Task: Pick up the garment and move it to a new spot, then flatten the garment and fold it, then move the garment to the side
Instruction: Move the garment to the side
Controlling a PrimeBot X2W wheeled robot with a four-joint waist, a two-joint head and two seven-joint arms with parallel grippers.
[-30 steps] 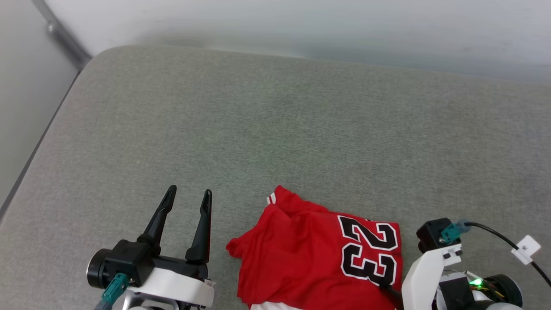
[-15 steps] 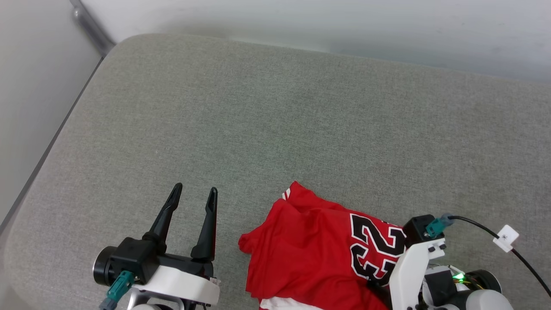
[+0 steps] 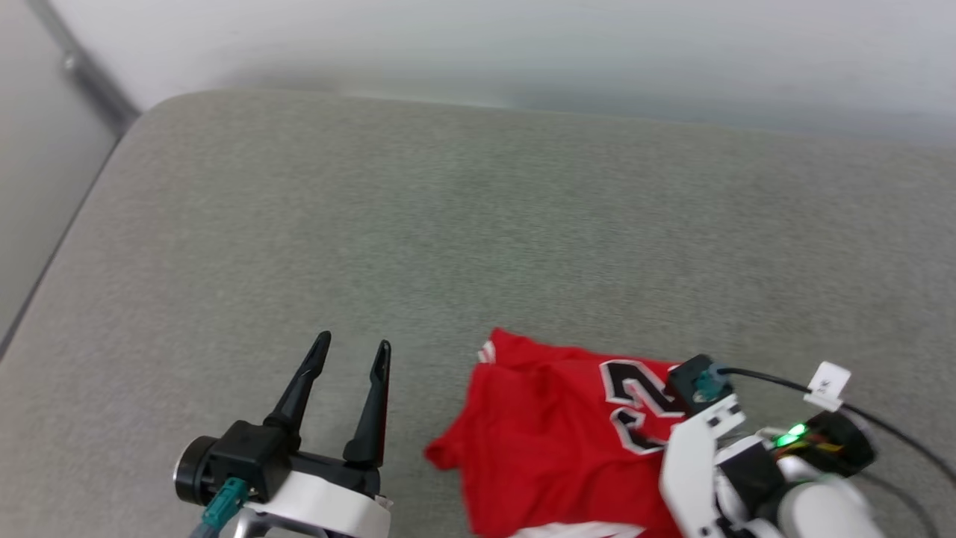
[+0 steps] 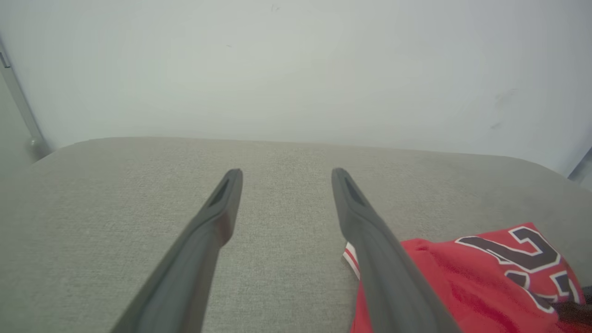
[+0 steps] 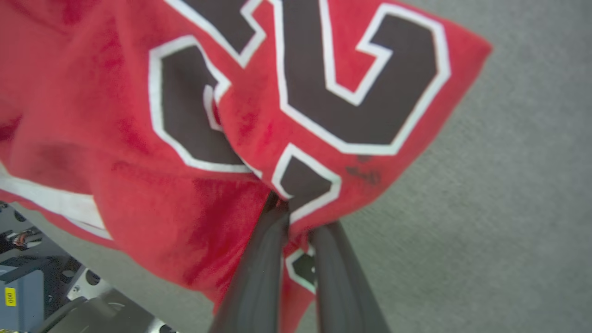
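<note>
Right gripper (image 5: 298, 215) clamped on crumpled garment (image 3: 553, 441); left gripper (image 3: 353, 344) spread wide, empty. Pick-up apparently starting; move, flattening, fold, set-aside all remain.

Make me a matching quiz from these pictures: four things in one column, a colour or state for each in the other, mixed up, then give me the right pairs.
Things
1. left end effector
2. right end effector
3. garment
4. cushion

States
A. grey, lying under the shirt
B. open, holding nothing
C. shut on red cloth
D. red, with a black-and-white number

Pairs: 1-B, 2-C, 3-D, 4-A
</note>
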